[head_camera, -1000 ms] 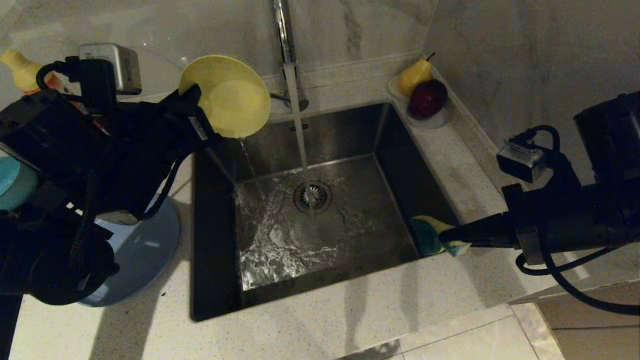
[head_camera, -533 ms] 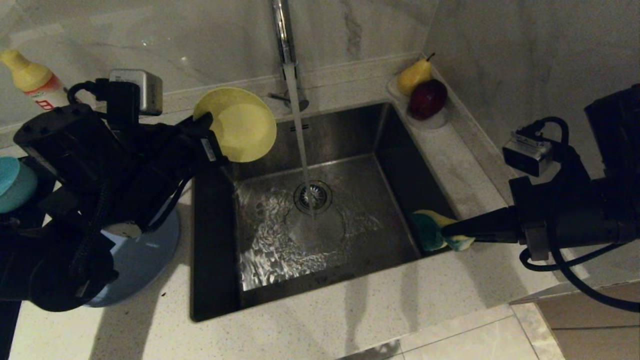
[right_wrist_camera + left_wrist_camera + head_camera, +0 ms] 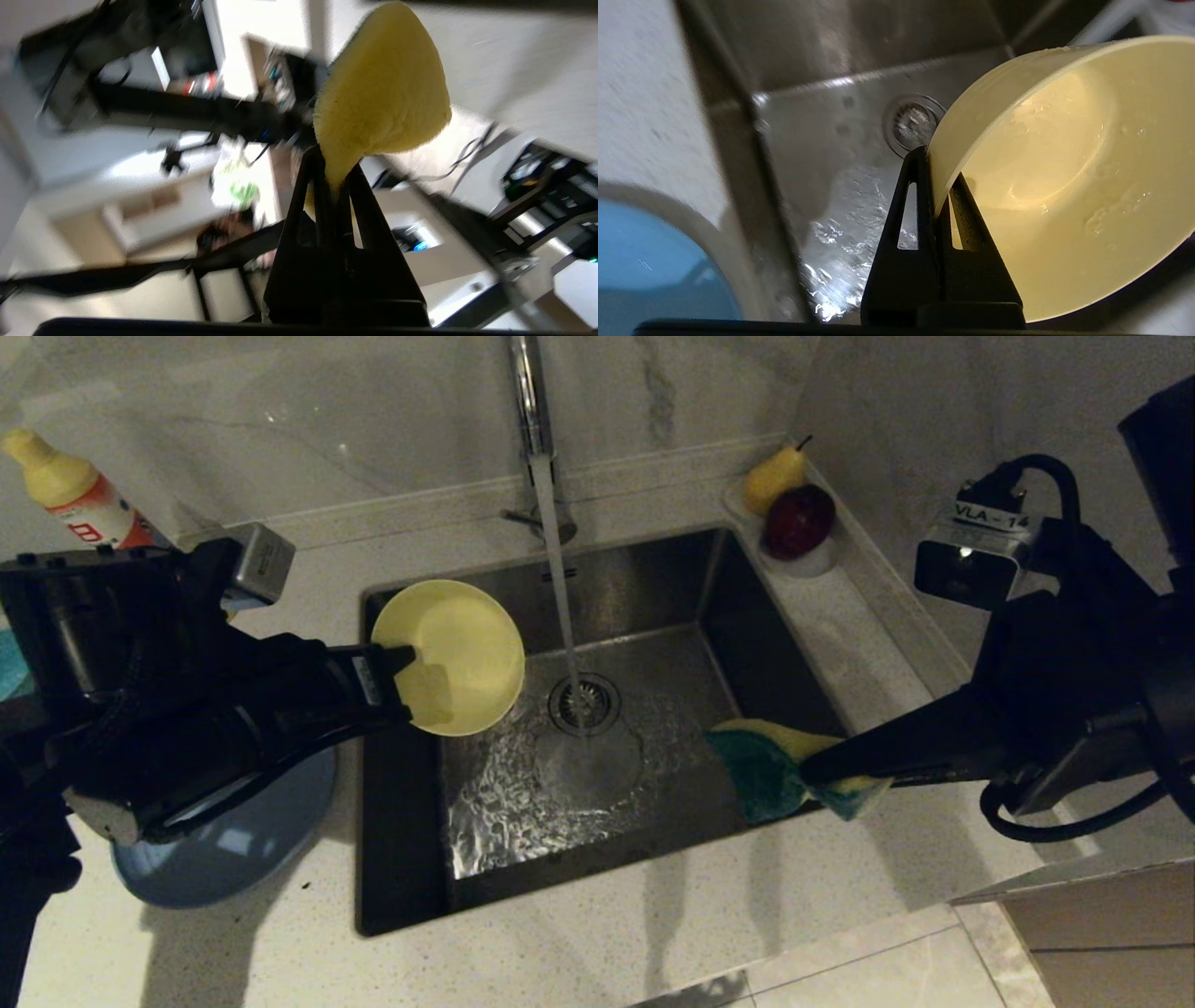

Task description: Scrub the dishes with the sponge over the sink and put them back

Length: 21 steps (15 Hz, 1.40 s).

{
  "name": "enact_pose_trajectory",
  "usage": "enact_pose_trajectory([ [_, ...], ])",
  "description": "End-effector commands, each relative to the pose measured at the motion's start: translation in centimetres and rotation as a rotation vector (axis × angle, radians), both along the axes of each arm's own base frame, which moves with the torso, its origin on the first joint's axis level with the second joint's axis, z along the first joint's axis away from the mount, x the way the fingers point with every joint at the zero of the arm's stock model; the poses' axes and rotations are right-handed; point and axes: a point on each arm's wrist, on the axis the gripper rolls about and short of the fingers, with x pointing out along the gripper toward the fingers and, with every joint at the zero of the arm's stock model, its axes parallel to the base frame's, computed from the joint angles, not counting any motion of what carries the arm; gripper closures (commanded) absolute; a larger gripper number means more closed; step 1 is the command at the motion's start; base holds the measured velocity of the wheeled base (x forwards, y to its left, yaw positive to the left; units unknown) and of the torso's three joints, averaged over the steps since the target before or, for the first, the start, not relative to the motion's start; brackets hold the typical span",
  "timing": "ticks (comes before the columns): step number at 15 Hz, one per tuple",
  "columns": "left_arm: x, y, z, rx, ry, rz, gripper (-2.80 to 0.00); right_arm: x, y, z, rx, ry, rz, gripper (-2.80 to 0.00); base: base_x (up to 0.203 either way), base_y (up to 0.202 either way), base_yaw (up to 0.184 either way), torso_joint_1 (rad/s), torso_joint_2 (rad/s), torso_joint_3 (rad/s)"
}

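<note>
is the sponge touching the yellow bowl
Apart. The head view shows the sponge in the right gripper across the running water from the yellow bowl, with open sink between them.

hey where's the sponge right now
In the head view the sponge is on the right, pinched in the right gripper above the sink's right edge, right of the drain.

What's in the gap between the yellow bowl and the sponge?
In the head view, the tap's water stream falls between the yellow bowl and the sponge, onto the sink's drain; nothing else.
</note>
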Motion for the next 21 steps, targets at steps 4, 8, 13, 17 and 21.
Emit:
enact_pose_trajectory([
  [4, -2.7, -0.7, -1.1, 0.001, 0.04, -0.066, 0.0, 0.8, 5.2, -0.1, -0.021, 0.09, 0.13, 0.0, 0.0, 0.0, 0.0, 0.0, 0.0, 0.0],
  [8, -2.6, -1.2, -2.0, 0.014, 0.068, -0.084, 0.0, 1.2, 8.6, -1.2, -0.048, 0.121, 0.203, 0.0, 0.0, 0.0, 0.0, 0.0, 0.0, 0.0],
  [13, -1.9, -2.5, -3.8, 0.051, 0.127, -0.119, 0.0, 2.7, 11.8, -3.5, -0.087, 0.155, 0.235, 0.0, 0.0, 0.0, 0.0, 0.0, 0.0, 0.0],
  [17, -2.2, -3.4, -4.7, 0.075, 0.151, -0.155, 0.0, 3.7, 13.0, -4.2, -0.093, 0.157, 0.231, 0.0, 0.0, 0.0, 0.0, 0.0, 0.0, 0.0],
  [21, -2.6, -3.2, -4.3, 0.139, 0.108, -0.134, 0.0, 4.9, 13.6, -5.3, -0.111, 0.176, 0.214, 0.0, 0.0, 0.0, 0.0, 0.0, 0.0, 0.0],
])
